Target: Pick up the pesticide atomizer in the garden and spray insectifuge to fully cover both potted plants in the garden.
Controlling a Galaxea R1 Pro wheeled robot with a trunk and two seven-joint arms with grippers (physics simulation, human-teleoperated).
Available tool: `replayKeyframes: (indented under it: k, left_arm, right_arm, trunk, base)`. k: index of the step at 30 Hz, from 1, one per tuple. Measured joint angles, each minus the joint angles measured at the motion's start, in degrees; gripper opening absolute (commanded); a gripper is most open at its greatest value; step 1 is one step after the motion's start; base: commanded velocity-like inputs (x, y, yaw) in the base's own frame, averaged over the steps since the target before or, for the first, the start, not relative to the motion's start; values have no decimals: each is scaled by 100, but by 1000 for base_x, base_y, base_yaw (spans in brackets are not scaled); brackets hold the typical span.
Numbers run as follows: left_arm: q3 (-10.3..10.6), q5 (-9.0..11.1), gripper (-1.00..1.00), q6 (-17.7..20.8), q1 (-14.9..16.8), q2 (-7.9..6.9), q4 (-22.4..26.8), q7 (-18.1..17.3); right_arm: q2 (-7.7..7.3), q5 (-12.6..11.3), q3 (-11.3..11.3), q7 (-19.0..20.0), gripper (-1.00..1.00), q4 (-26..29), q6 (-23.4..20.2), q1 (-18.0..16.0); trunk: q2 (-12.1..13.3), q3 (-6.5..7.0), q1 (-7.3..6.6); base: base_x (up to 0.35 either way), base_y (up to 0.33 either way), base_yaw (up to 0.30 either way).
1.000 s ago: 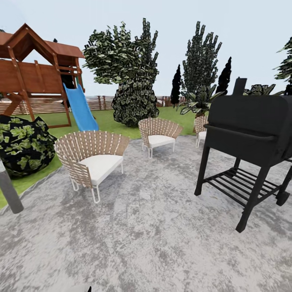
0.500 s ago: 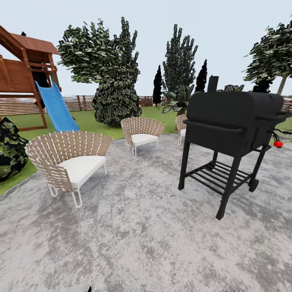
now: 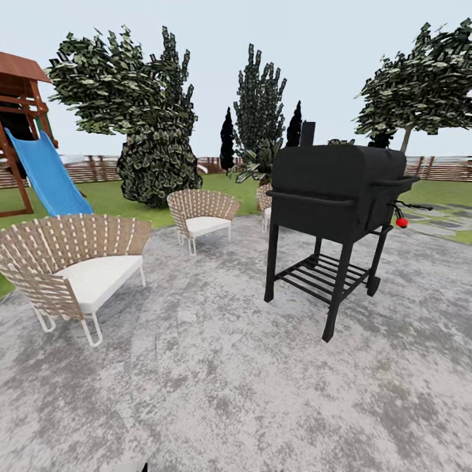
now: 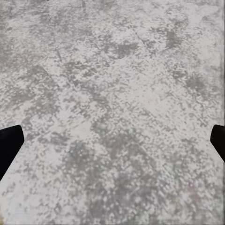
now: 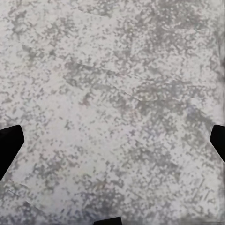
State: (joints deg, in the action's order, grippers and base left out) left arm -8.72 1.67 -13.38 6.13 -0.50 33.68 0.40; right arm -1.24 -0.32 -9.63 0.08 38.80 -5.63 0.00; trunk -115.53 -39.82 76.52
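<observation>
While hanging over the grey patio (image 3: 216, 393), holding nothing: left gripper (image 4: 112, 140) with dark fingers (image 4: 9, 145) spread wide, speckled stone between them; right gripper (image 5: 112, 140) likewise parted, fingers (image 5: 9, 145) well apart, the same stone between. Well beyond the fingers, a black grill (image 3: 328, 190) standing on the patio, woven chairs (image 3: 72, 269) near it. At the grill's side, a small red-tipped thing (image 3: 402, 222), too small to tell what. Past that, the garden (image 3: 131, 196) with its lawn, a fence (image 3: 446, 169), trees (image 3: 151, 124) and a blue slide (image 3: 46, 177).
</observation>
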Motion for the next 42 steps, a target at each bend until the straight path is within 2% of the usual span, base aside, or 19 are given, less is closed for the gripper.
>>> replayKeyframes:
  k: [12,42]
  left_arm:
    - [0,-3,100,0,0,3,0,0]
    - [0,-3,100,-4,0,6,0,0]
  right_arm:
    - [0,0,0,0,100,0,0,0]
    - [0,0,0,0,100,0,0,0]
  trunk:
    - [-481,-170,264]
    - [-483,-56,264]
  base:
    - [0,0,-266]
    - [0,0,-265]
